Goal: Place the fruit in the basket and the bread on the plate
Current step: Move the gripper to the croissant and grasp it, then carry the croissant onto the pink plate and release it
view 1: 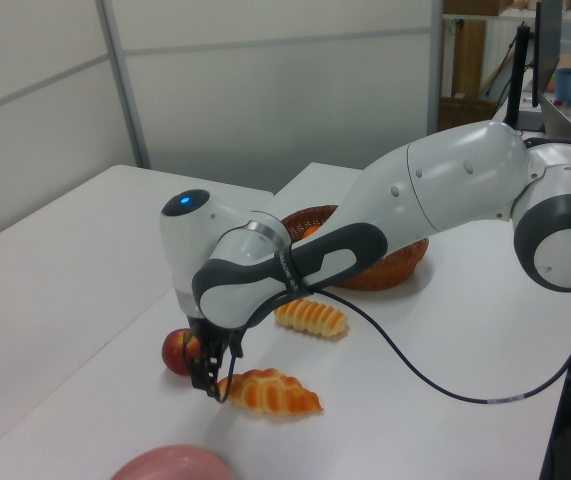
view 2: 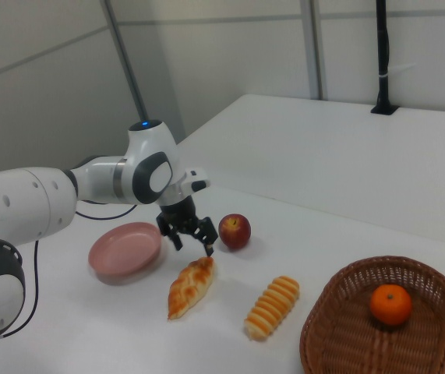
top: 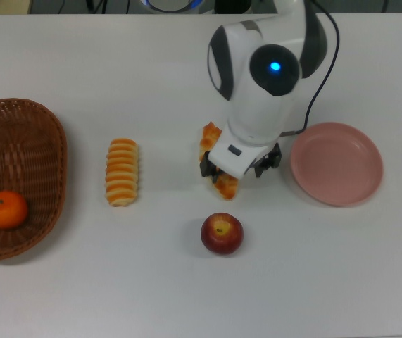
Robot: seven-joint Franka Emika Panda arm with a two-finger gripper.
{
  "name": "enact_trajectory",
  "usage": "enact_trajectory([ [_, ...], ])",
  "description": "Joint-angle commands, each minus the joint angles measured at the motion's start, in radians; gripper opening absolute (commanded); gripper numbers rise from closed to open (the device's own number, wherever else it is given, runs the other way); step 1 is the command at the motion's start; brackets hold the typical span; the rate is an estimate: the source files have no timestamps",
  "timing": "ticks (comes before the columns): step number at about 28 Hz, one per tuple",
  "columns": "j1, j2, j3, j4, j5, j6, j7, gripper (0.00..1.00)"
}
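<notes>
Golden, orange-patched braided loaf (view 2: 190, 287) lay on the white table (top: 341, 282), just under the gripper (view 2: 192, 241), fingers spread apart and clasping nothing. Dark red apple (top: 222, 234) sat just beside, nearer the top view's bottom edge. Pink plate (top: 336, 163) lay bare at the top view's right. Ridged roll (top: 122, 171) lay further left; mandarin (top: 6, 210) inside the wicker basket (top: 24, 134).

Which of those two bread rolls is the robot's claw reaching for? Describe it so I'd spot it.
Start at the pink plate; the gripper hangs beside it, over the braided loaf. That loaf is pointed at both ends with orange-brown patches, whereas the ridged roll nearer the basket has even crosswise ribs.
</notes>
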Motion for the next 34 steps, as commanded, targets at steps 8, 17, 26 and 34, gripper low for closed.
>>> enact_trajectory([
  [8, 0.038, -0.008, 0.006, -0.102, -0.149, -0.094, 0.002, 0.61],
  [17, 0.043, -0.007, 0.006, -0.093, -0.176, -0.100, 0.063, 0.00],
  [26, 0.038, -0.058, 0.007, -0.071, -0.158, -0.103, 0.069, 0.00],
  [34, 0.040, -0.080, 0.078, -0.021, -0.149, -0.100, 0.120, 0.00],
])
